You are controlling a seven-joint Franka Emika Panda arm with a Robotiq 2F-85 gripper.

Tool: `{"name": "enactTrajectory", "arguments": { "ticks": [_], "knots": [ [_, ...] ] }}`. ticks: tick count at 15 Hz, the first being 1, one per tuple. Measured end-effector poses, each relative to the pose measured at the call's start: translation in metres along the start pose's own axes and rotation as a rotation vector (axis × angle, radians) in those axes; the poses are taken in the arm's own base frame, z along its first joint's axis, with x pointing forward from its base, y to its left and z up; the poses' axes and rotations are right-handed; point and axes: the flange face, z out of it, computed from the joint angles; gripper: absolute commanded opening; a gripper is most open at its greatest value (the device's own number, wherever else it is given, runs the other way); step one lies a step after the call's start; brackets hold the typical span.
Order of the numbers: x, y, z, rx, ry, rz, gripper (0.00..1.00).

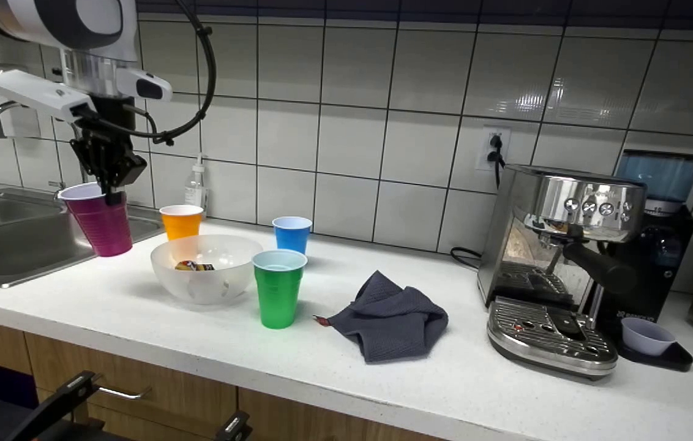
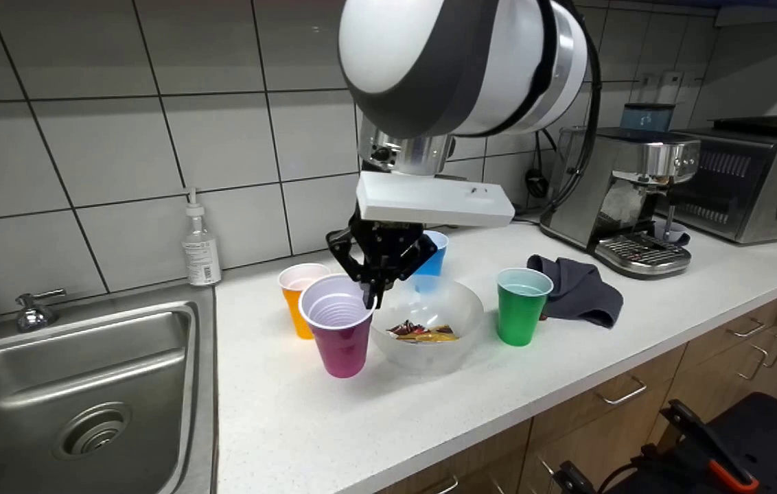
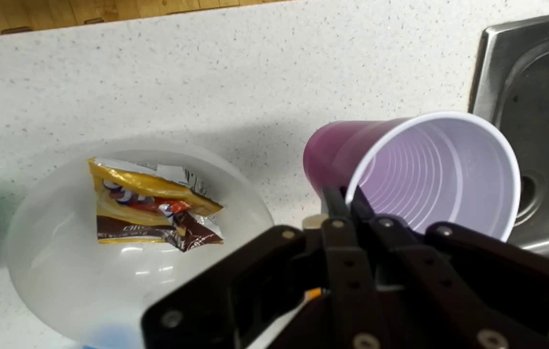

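A black Robotiq gripper (image 3: pixel 348 199) pinched the rim of a purple plastic cup (image 1: pixel 101 226), white inside. The cup was tilted, mouth toward a stainless-steel sink (image 2: pixel 203 384), between that and a translucent bowl (image 1: pixel 199 288) holding a snack packet (image 3: pixel 158 203). An orange cup (image 1: pixel 182 225), a blue cup (image 1: pixel 292 236) and a green cup (image 1: pixel 278 300) stood upright near the bowl.
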Motion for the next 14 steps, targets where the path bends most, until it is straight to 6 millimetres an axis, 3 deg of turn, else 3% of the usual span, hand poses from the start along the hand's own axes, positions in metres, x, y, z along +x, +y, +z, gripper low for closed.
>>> {"name": "enactTrajectory", "arguments": {
  "ticks": [7,14],
  "knots": [
    [0.01,0.046,-0.041,0.027,0.005,-0.033,0.01],
    [0.02,0.098,-0.065,0.012,-0.031,-0.025,0.01]
  ]
}}
